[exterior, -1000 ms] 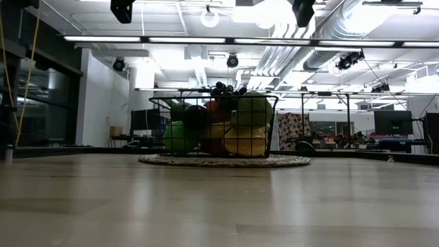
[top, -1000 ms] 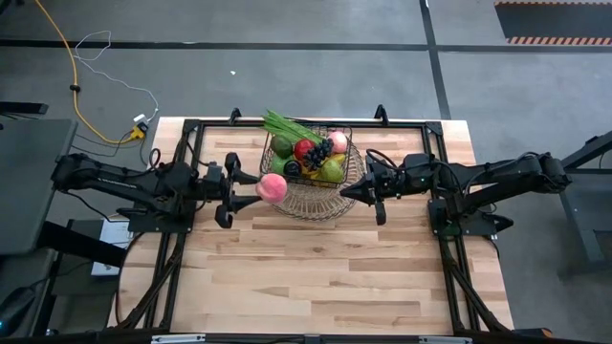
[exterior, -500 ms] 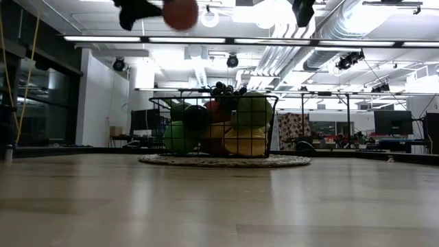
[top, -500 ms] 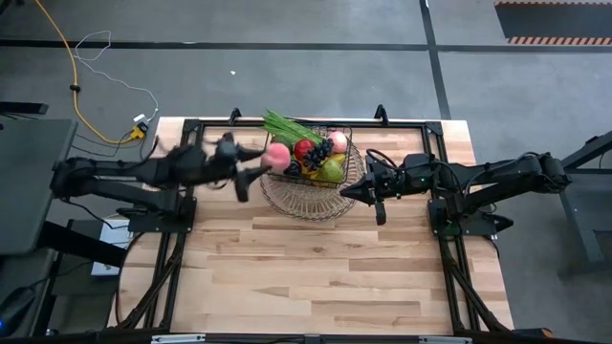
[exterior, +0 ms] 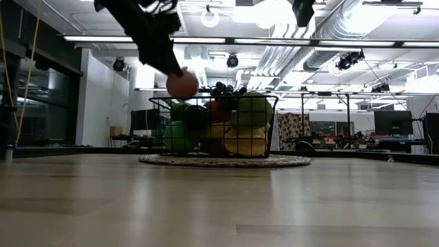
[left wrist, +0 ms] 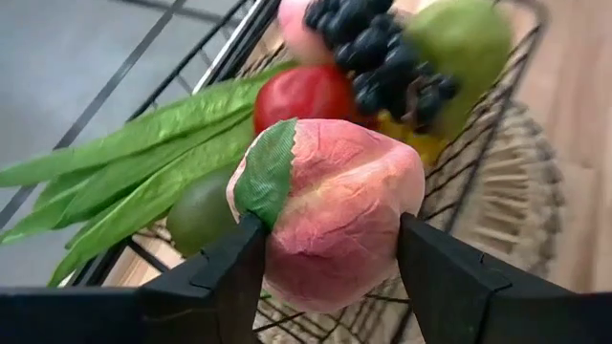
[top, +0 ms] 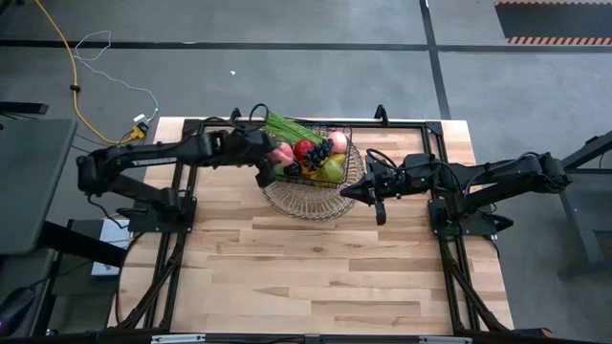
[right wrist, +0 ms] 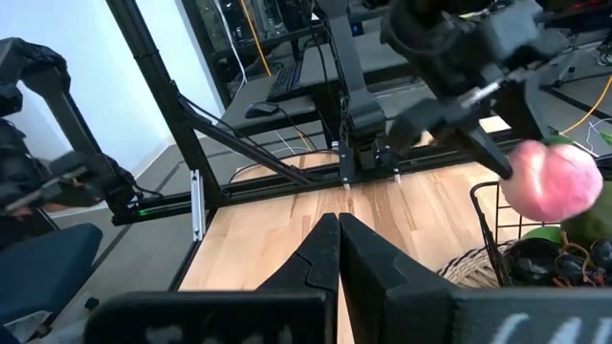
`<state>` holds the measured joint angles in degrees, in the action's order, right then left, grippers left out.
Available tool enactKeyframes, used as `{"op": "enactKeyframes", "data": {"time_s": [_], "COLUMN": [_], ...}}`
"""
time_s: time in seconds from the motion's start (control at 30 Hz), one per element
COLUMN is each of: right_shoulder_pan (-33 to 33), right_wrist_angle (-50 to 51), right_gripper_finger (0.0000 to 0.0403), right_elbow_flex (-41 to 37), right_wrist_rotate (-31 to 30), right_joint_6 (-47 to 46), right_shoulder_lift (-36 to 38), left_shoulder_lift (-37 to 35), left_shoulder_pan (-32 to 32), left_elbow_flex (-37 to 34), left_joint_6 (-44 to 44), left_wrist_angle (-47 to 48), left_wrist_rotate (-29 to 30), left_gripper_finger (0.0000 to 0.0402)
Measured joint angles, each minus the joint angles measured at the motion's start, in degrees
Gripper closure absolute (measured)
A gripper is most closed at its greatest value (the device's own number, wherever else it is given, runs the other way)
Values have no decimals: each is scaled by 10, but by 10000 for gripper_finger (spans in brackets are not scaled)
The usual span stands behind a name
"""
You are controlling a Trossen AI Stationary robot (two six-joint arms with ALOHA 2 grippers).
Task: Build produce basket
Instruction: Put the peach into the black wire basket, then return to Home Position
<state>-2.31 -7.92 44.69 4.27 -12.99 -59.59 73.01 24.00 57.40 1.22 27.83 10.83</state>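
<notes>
My left gripper (top: 272, 159) is shut on a pink peach (left wrist: 335, 210) with a green leaf and hangs over the left end of the dark wire basket (top: 346, 143). The peach (exterior: 182, 84) sits at about the height of the basket's rim. The basket stands on a pale round woven tray (top: 306, 203). It holds a green leafy bunch (top: 287, 126), a red apple (top: 304, 148), dark grapes (top: 317, 150), another peach (top: 338, 141) and green fruit (top: 332, 170). My right gripper (top: 344, 192) is shut and waits over the tray's right edge. My left gripper pinches the peach between its two fingers, one finger (left wrist: 215, 277) beside the leaf (left wrist: 263, 172) and the other finger (left wrist: 449, 277) on the opposite side. The fingers slant down from the table's left. The peach is lifted clear, above the basket's left rim.
Black frame rails (top: 191, 134) run along the table's far edge and both sides. The wooden top (top: 316, 268) spreads out on the near side of the tray. A yellow cable (top: 76, 86) lies on the floor beyond the far left corner.
My left gripper has carried the peach from beside the tray's left edge toward the basket. It has then come down until the peach is level with the basket's rim, over the basket's left end. It has stayed shut on the peach.
</notes>
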Motion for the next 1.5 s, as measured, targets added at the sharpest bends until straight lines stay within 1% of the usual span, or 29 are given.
{"op": "enactKeyframes", "data": {"time_s": [0.2, 0.43, 0.53, 0.63, 0.73, 0.83, 0.93, 1.03, 1.13, 1.27, 1.4, 1.5], "right_shoulder_pan": [0, 0, 0, 0, 0, 0, 0, 0, 0, 0, 0, 0], "right_wrist_angle": [0, 1, 1, 1, 2, 2, 2, 1, 1, 0, -1, -1], "right_gripper_finger": [403, 403, 403, 403, 403, 403, 403, 403, 403, 403, 403, 403], "right_elbow_flex": [0, 0, 0, 0, 0, 0, 0, 0, 0, 0, 0, 0], "right_wrist_rotate": [0, 0, 0, 0, 0, 0, 0, 0, 0, 0, 0, 0], "right_joint_6": [0, 0, 0, 0, 0, 0, 1, 6, 6, 6, 5, 4], "right_shoulder_lift": [0, 0, 0, 0, 0, 0, 0, 0, 0, 0, 0, 0], "left_shoulder_lift": [25, 17, 7, -1, -12, -35, -75, -120, -168, -226, -273, -297], "left_shoulder_pan": [16, 16, 16, 16, 16, 14, 5, -24, -68, -129, -184, -208], "left_elbow_flex": [0, 0, 2, 25, 60, 87, 90, 80, 46, -27, -100, -135], "left_joint_6": [-21, -48, -61, -61, -59, -72, -107, -116, -111, -115, -116, -96], "left_wrist_angle": [3, 24, 44, 86, 128, 134, 85, 7, -100, -242, -343, -371], "left_wrist_rotate": [1, -4, -20, -31, -33, -55, -86, -91, -95, -119, -107, -66], "left_gripper_finger": [174, 135, 115, 100, 95, 95, 94, 99, 112, 130, 146, 155]}}
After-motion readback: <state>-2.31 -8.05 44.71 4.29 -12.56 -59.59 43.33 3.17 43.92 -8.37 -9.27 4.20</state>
